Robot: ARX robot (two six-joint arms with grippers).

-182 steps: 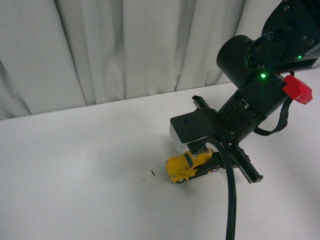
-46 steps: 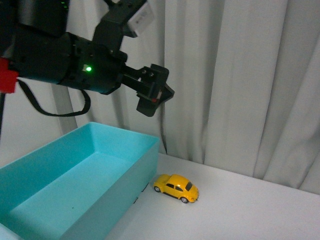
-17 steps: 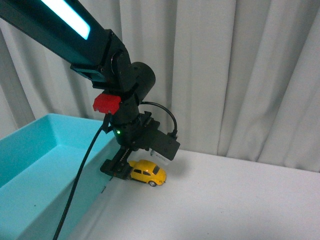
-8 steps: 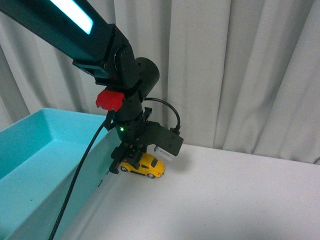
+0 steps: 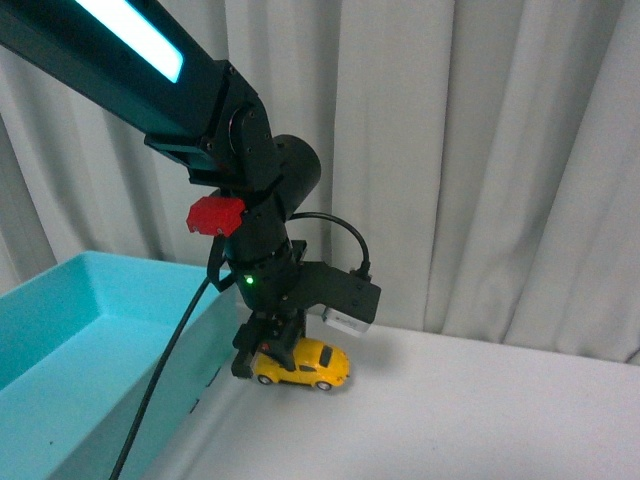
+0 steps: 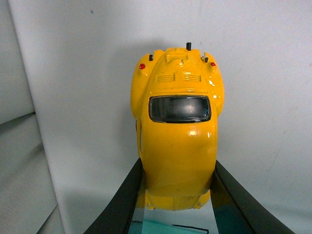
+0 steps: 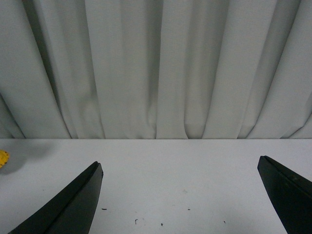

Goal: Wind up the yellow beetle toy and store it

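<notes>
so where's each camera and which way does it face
Front view: on the body, facing the curtain; shows the left arm, left hand at the yellow beetle toy beside the turquoise bin.
Left wrist view: on that wrist, looking along the toy onto the table; fingers flank it.
Right wrist view: on that wrist, facing curtain over table; open right hand shows.
Front and left wrist share the toy.

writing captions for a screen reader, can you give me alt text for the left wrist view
A yellow beetle toy seen from above, held at its sides between the two dark fingers of the left gripper. It shows a dark window and two small red lights near its far end, with a white table behind it.
</notes>
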